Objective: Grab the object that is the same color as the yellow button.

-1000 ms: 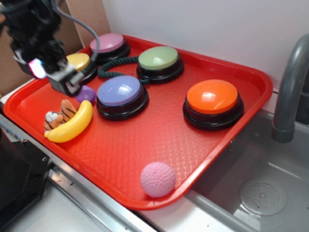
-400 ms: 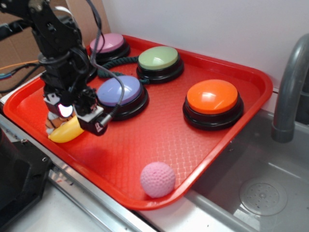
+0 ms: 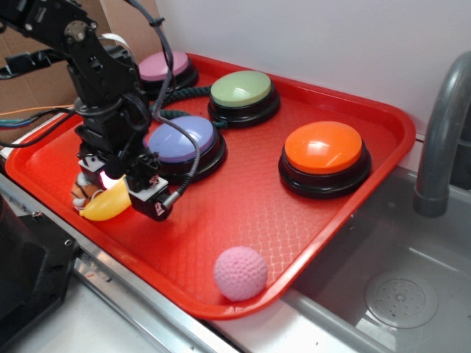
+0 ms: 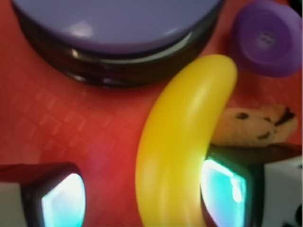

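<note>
The object, a smooth curved yellow toy banana [image 3: 103,207] [image 4: 182,142], lies on the red tray [image 3: 243,213] near its front left edge. My gripper [image 3: 112,193] [image 4: 144,196] is lowered over it and open. In the wrist view the banana's lower half sits between the fingers, against the right pad [image 4: 225,191]. A strip of bare tray separates it from the left pad [image 4: 61,201]. The yellow button is hidden behind my arm.
An orange-striped plush tiger [image 4: 251,125] lies right beside the banana, and a small purple piece [image 4: 270,38] sits past it. The purple button [image 3: 184,136] stands just behind. Green [image 3: 241,88], pink [image 3: 163,66] and orange [image 3: 324,147] buttons, a pink ball [image 3: 240,273], faucet [image 3: 441,132].
My gripper has dropped almost straight down over the banana. The banana has moved slightly.
</note>
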### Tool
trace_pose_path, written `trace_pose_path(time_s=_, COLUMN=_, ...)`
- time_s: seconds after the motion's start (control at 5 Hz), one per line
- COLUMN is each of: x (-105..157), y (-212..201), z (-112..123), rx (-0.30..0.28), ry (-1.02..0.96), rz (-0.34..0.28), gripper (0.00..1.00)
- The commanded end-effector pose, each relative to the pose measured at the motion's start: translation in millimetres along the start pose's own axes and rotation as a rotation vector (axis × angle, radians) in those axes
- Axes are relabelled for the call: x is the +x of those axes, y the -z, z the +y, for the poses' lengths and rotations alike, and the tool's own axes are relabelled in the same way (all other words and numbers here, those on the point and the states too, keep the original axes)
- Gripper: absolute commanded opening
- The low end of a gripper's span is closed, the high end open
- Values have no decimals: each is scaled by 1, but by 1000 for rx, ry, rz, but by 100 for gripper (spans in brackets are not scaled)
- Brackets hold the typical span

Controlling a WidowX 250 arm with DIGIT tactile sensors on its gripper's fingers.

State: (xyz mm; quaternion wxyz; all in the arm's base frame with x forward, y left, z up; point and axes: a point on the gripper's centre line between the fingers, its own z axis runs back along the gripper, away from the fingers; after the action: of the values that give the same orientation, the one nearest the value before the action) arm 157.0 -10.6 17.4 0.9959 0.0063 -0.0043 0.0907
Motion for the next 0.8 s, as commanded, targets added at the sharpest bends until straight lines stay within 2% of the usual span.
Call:
trace_pose_path(time_s=0.0, x=-4, y=15, z=8, rx=3, ry=-18, rz=8, gripper=0)
trace_pose_path(time_s=0.2, x=-2, y=15, z=4, rx=-70, ry=19, rz=-28, gripper=0)
trace_pose_path(time_s=0.6, x=2, y=-2, z=-8, rx=-75, ry=34, rz=-48, gripper=0)
